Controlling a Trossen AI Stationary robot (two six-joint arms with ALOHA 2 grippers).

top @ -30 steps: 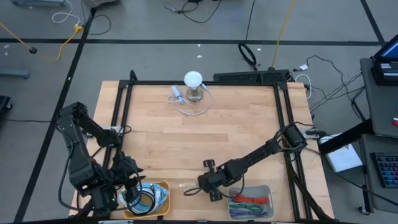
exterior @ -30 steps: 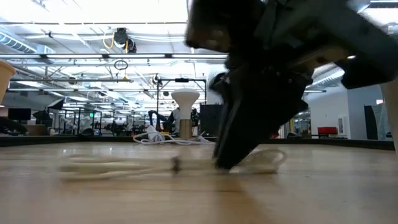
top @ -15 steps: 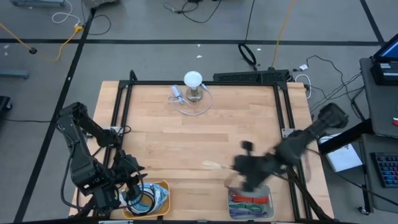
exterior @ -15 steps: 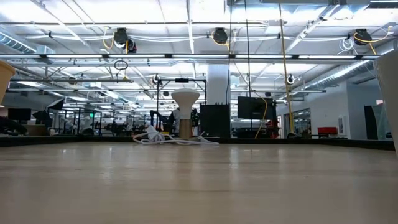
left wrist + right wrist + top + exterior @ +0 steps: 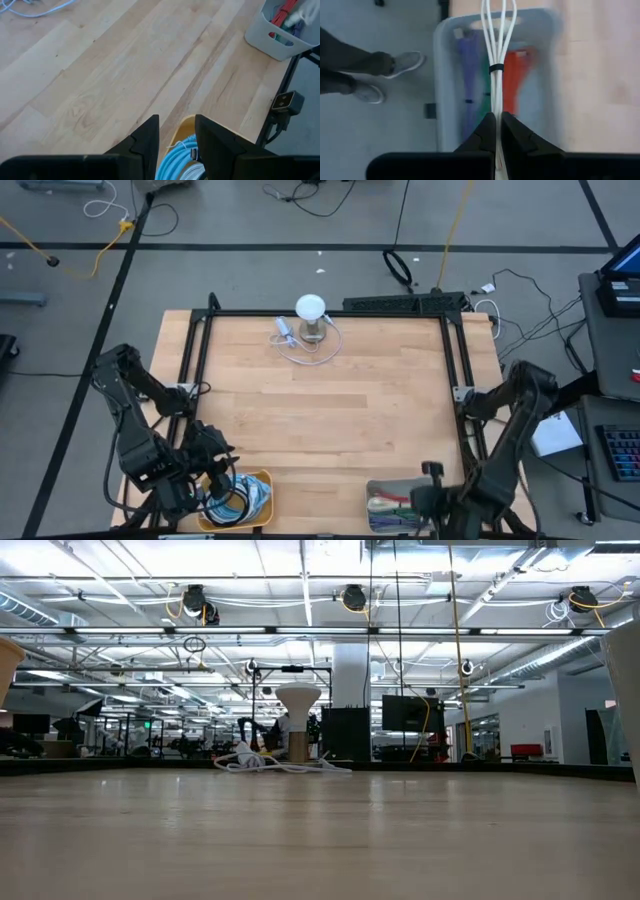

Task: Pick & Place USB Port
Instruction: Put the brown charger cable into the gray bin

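The right gripper hangs over the grey bin at the table's near right edge, its fingers pinched almost together on a white cable, a bundle cinched by a dark tie and running out ahead of the fingers above the bin. Inside the bin lie purple, green and orange-red cables side by side, the white bundle crossing above them. Beyond the bin's wall, off the table, a person's shoes stand on the grey floor. In the high view the right arm folds back over the table's right rail with its gripper at the bin's right end. The left gripper waits at the near left corner over a yellow bowl of coiled blue and white cable; its fingers stand a little apart with nothing between them. At the far edge, well apart from both arms, a white lamp stands on its base with a loose white cord looped beside it; the low view shows the same lamp and cord across the bare tabletop. A black frame borders the table.
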